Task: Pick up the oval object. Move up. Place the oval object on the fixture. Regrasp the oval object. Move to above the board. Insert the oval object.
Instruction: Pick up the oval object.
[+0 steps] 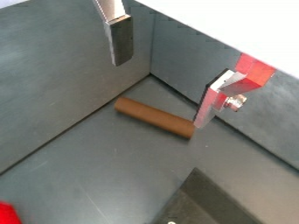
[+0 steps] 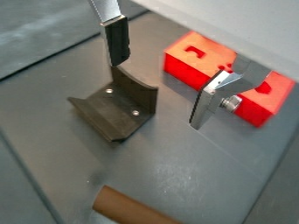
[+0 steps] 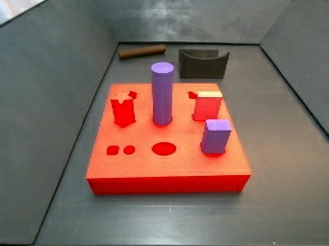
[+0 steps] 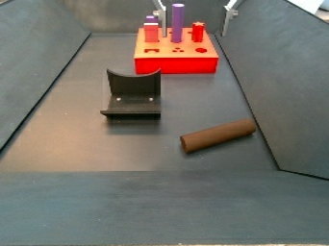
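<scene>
The slim dark brown oval rod (image 4: 218, 136) lies flat on the dark grey floor (image 4: 77, 144), close to a side wall and just beside the small dark fixture with its curved notch (image 4: 131, 93). The large red-orange board (image 3: 167, 154), carrying a tall purple cylinder (image 3: 162, 93) and a short purple block (image 3: 216, 136), sits well apart from the rod. The robot's tool (image 1: 170, 68) hangs above the rod with its silver fingers (image 1: 121, 35) spread wide and nothing between them.

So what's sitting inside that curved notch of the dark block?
Nothing: the fixture has an empty notch. The oval object lies apart on the floor, and the open gripper hovers above, holding nothing.
</scene>
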Motion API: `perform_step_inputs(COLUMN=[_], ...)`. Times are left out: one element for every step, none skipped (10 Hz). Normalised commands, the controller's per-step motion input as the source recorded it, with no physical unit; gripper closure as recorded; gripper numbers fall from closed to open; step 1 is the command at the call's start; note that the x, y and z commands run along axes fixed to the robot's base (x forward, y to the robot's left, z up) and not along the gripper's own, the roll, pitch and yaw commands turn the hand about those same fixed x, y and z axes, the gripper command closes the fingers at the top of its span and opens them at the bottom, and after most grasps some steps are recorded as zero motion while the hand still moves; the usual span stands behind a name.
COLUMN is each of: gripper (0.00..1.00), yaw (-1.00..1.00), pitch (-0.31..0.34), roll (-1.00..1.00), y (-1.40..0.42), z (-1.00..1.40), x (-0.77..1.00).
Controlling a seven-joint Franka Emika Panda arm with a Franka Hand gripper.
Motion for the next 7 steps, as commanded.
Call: perform_step_inputs(gripper=[0.00, 0.00, 0.00, 0.00, 0.00, 0.00, 0.00], yaw=[-1.00, -1.00, -1.00, -0.59, -0.01, 0.01, 0.00], pitch=[0.000, 0.000, -0.034, 0.003, -0.074, -0.116, -0.121], roll=[0.00, 0.00, 0.00, -0.05, -0.07, -0.15, -0.18], y=[0.00, 0.00, 0.00, 0.41, 0.82, 0.93, 0.84], z=[-0.85, -0.85, -0.92, -1.00, -0.91, -0.79, -0.75], x=[-0.04, -0.03, -0.06, -0.22, -0.41, -0.48, -0.48])
